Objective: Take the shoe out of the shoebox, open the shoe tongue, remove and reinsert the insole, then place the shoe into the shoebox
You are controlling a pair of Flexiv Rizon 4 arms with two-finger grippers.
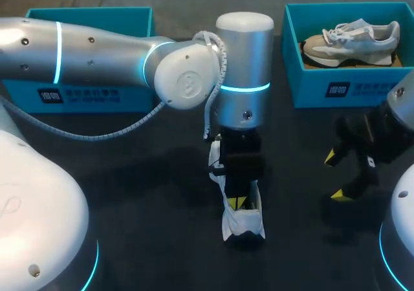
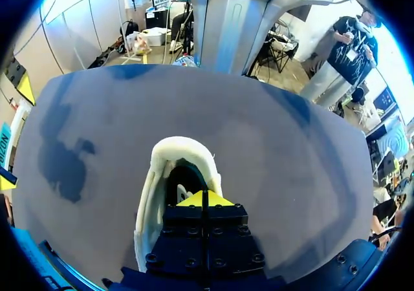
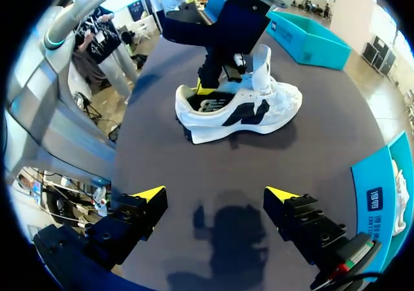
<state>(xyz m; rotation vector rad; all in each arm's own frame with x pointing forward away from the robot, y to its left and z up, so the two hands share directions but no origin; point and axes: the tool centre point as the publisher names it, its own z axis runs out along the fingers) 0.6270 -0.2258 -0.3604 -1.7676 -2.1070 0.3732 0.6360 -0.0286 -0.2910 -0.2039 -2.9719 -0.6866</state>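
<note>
One soft, light-looking shoe (image 3: 239, 110) sits on the desk (image 3: 162, 168); left end effector (image 2: 205, 199) is clenched inside its heel collar (image 3: 183, 100), right end effector (image 3: 215, 193) released nearby. That stiffer collar looks the best hold.

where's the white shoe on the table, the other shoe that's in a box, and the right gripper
white shoe (image 3: 246, 113): right wrist view, on the dark marking on its side.
boxed shoe (image 1: 349, 44): head view, on the middle of its side.
right gripper (image 3: 215, 192): right wrist view, midway between its open yellow fingertips.
</note>
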